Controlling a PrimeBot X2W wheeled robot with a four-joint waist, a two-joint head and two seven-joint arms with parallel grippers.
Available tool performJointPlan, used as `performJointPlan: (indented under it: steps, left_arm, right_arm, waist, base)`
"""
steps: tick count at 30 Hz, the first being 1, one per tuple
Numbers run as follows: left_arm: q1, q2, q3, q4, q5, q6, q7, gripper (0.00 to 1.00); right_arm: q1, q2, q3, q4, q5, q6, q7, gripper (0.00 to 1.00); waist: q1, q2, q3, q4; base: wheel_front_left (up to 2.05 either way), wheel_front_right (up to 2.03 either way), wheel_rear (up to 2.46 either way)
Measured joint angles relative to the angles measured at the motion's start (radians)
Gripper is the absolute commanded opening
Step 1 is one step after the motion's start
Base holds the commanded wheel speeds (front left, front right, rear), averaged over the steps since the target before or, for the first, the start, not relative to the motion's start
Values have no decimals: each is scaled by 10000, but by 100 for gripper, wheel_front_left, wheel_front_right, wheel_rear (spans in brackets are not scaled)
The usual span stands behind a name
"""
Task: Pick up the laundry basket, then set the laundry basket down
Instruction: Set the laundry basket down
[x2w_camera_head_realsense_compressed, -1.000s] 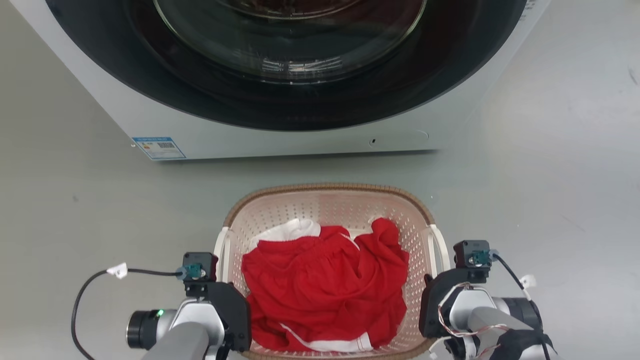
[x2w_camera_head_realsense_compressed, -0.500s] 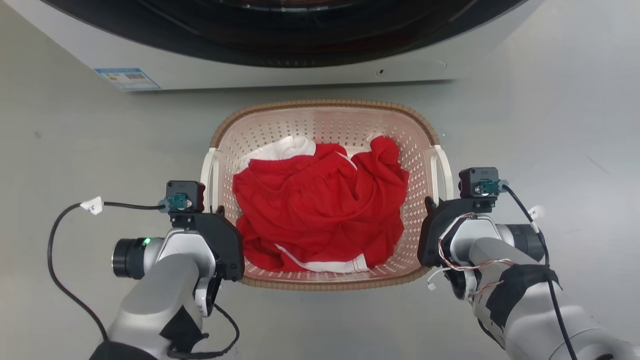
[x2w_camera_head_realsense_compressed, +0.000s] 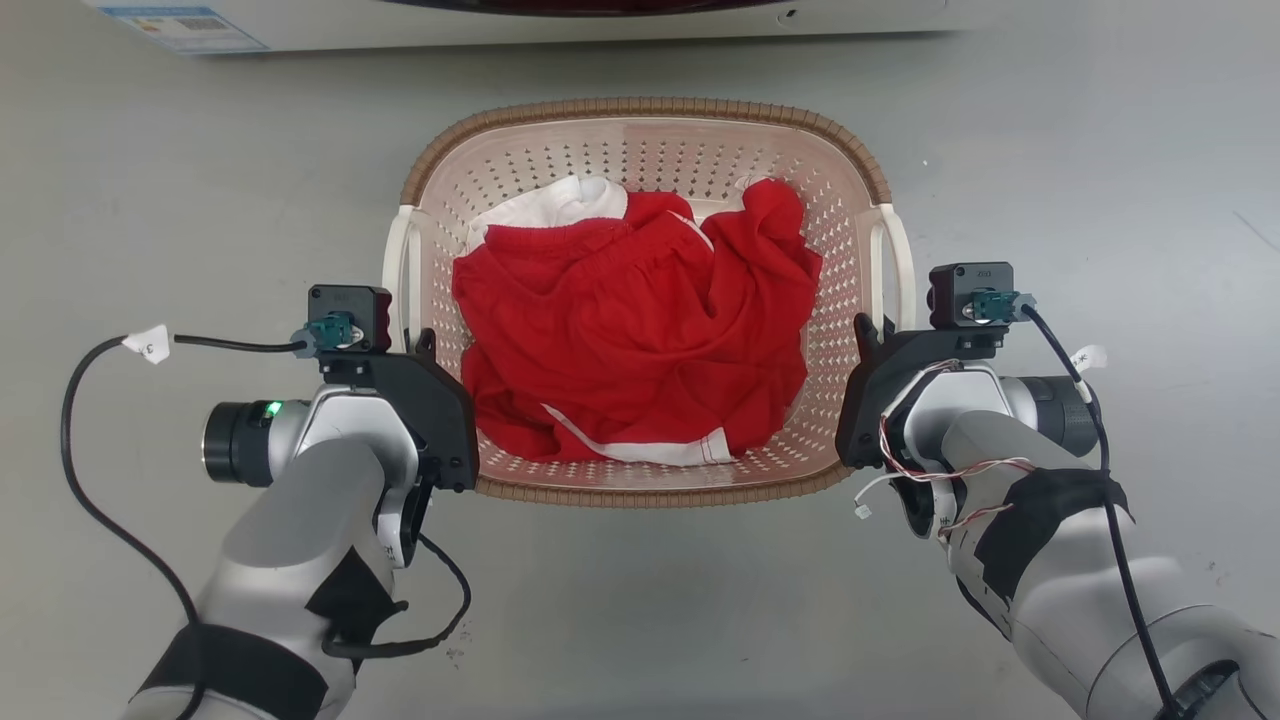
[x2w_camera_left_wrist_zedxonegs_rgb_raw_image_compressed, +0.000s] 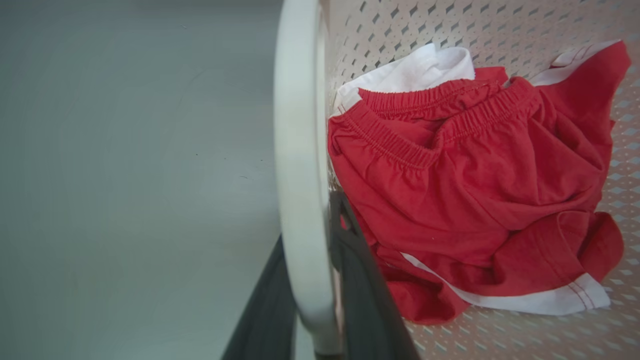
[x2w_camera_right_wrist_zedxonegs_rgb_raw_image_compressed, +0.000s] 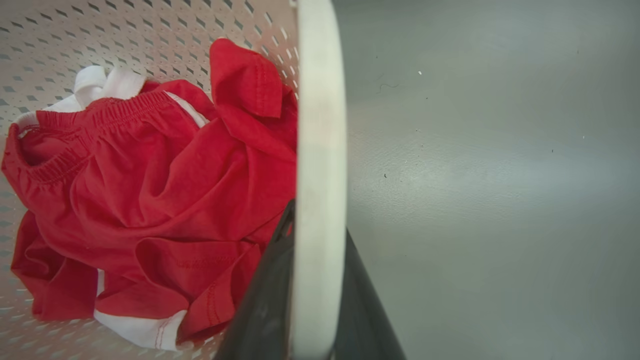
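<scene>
The laundry basket (x2w_camera_head_realsense_compressed: 640, 105), pale perforated plastic with a brown woven-look rim, lies in the middle of the head view with red and white clothes (x2w_camera_head_realsense_compressed: 630, 330) inside. My left gripper (x2w_camera_head_realsense_compressed: 415, 342) is shut on the basket's white left loop handle (x2w_camera_left_wrist_zedxonegs_rgb_raw_image_compressed: 300, 175), one dark finger (x2w_camera_left_wrist_zedxonegs_rgb_raw_image_compressed: 367, 300) on each side of it. My right gripper (x2w_camera_head_realsense_compressed: 880, 330) is shut on the right loop handle (x2w_camera_right_wrist_zedxonegs_rgb_raw_image_compressed: 320, 150) in the same way, its fingers (x2w_camera_right_wrist_zedxonegs_rgb_raw_image_compressed: 260, 300) straddling the bar. I cannot tell whether the basket touches the floor.
The white washer's lower front edge (x2w_camera_head_realsense_compressed: 600, 25), with a blue label (x2w_camera_head_realsense_compressed: 185, 22), runs along the top of the head view. Grey floor (x2w_camera_head_realsense_compressed: 1100, 150) surrounds the basket. A black cable (x2w_camera_head_realsense_compressed: 90, 430) loops off my left wrist.
The head view has shifted, so the washer slid up almost out of the picture. The basket now looks larger and higher in the picture. Both grippers stay on its handles.
</scene>
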Motion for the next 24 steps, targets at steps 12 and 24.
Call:
performJointPlan:
  steps: [12,24]
  left_arm:
    - [-399,-36,-10,259,29,-84,-362,71]
    - [-534,-127,-35,639,92,-107,-660,100]
  right_arm:
    - [-235,2,42,46,-31,0,-408,100]
    - [-219,59,119,311,-56,38,-706,100]
  waist:
    - [-1,0,612,42]
    - [-2,-2,453,84]
  base:
    - [0,0,0]
    - [0,0,0]
